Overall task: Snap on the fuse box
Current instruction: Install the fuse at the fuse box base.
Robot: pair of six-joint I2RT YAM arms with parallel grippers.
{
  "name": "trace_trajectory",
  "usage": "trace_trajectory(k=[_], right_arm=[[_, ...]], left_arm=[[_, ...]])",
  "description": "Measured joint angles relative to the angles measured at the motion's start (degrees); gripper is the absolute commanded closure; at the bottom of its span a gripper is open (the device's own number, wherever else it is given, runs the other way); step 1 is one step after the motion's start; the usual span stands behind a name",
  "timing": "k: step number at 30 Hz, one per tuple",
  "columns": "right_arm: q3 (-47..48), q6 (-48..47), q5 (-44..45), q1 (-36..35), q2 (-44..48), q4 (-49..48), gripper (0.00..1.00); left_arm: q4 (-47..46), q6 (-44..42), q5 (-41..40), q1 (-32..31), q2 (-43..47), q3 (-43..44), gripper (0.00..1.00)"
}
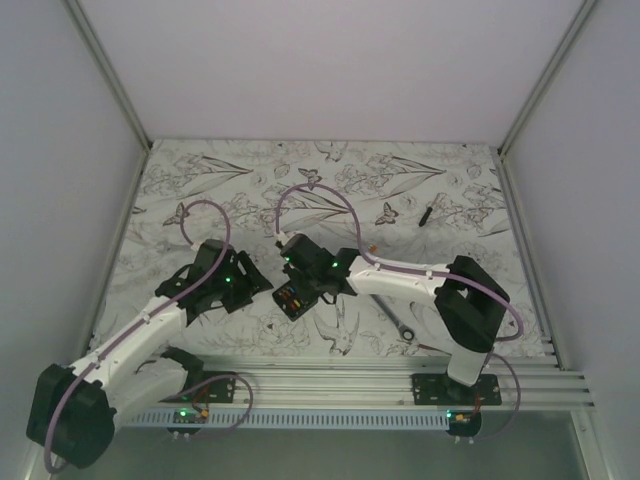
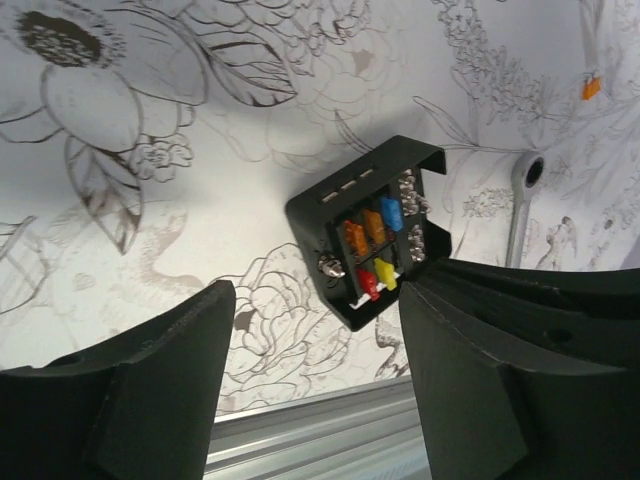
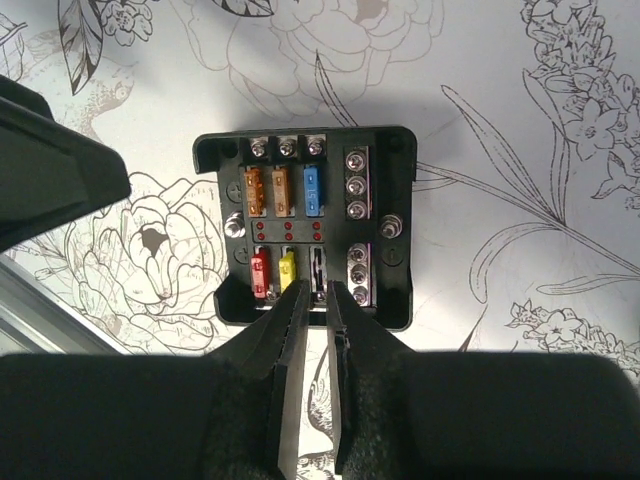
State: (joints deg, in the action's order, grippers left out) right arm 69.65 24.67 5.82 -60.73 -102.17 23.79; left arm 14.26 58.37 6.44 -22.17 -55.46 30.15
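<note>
The fuse box (image 1: 291,298) lies on the flowered mat between the two arms, a black square tray without a cover. Orange, blue, red and yellow fuses show in the fuse box (image 3: 330,230). My right gripper (image 3: 318,288) hovers at its near edge over an unfilled slot, jaws a narrow slit apart with nothing between them. My left gripper (image 2: 318,300) stands wide open and empty just left of the fuse box (image 2: 340,215), its right finger (image 2: 470,350) close to the box's corner. From above, the left gripper (image 1: 256,285) and right gripper (image 1: 303,287) flank the box.
A silver wrench (image 1: 398,320) lies right of the box, under the right arm, and the wrench (image 2: 521,205) also shows past the box. A small thin black stick (image 1: 427,213) rests at the back right. An aluminium rail (image 1: 350,380) runs along the near table edge.
</note>
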Motion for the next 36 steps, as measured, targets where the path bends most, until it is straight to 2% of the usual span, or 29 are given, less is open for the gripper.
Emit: trace_trajectory(k=[3, 6, 16, 24, 36], right_arm=[[0.3, 0.0, -1.4, 0.1, -0.3, 0.0, 0.81], [0.8, 0.0, -2.7, 0.3, -0.7, 0.0, 0.81], [1.9, 0.4, -5.3, 0.7, -3.3, 0.0, 0.83], [3.2, 1.1, -6.3, 0.7, -4.8, 0.8, 1.0], [5.8, 1.4, -4.7, -0.6, -6.7, 4.1, 1.0]], left_arm=[[2.3, -2.6, -0.6, 0.9, 1.2, 0.0, 0.19], [3.7, -4.7, -0.6, 1.3, 1.0, 0.0, 0.15], [4.9, -8.3, 0.1, 1.6, -4.3, 0.0, 0.14], [4.8, -8.8, 1.0, 1.7, -5.0, 0.0, 0.14], [4.8, -8.9, 1.2, 3.2, -4.9, 0.0, 0.15]])
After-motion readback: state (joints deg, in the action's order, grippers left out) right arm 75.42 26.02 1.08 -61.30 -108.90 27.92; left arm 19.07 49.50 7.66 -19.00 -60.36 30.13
